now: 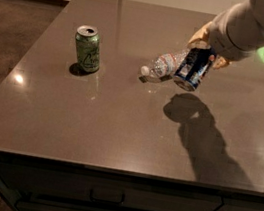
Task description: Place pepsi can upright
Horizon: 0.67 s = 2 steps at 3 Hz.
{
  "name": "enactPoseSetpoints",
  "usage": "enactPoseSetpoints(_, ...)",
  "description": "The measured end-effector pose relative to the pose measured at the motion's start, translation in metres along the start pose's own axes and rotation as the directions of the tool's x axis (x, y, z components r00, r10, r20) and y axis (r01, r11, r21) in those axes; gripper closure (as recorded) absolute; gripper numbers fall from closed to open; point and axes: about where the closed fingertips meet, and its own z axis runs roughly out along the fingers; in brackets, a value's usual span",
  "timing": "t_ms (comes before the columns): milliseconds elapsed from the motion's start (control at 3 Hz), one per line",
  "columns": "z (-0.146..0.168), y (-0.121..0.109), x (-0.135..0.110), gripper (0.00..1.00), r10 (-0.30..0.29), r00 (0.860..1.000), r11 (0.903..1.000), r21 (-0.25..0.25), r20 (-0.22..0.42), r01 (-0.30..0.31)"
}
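The dark blue pepsi can (193, 69) with white and red marks is held in my gripper (204, 54), tilted and lifted above the table at the right of centre. The gripper comes in from the upper right and is shut on the can's upper part. The can's silver lower end points down and to the left. Its shadow lies on the table below it. Behind the can a clear plastic bottle (162, 65) with a white cap lies on its side.
A green can (87, 48) stands upright at the left of the dark table (93, 121). The table's front edge with drawers runs along the bottom. Brown carpet lies to the left.
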Motion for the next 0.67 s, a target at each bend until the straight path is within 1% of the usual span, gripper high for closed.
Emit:
enactPoseSetpoints(333,0.0015,-0.0017,0.0069,1.00,-0.095,0.995,0.9905,0.097,-0.030,0.097)
enactPoseSetpoints(667,-0.0018,-0.0048,0.0145,1.00,-0.145,0.988,0.9670,0.204,-0.056,0.153)
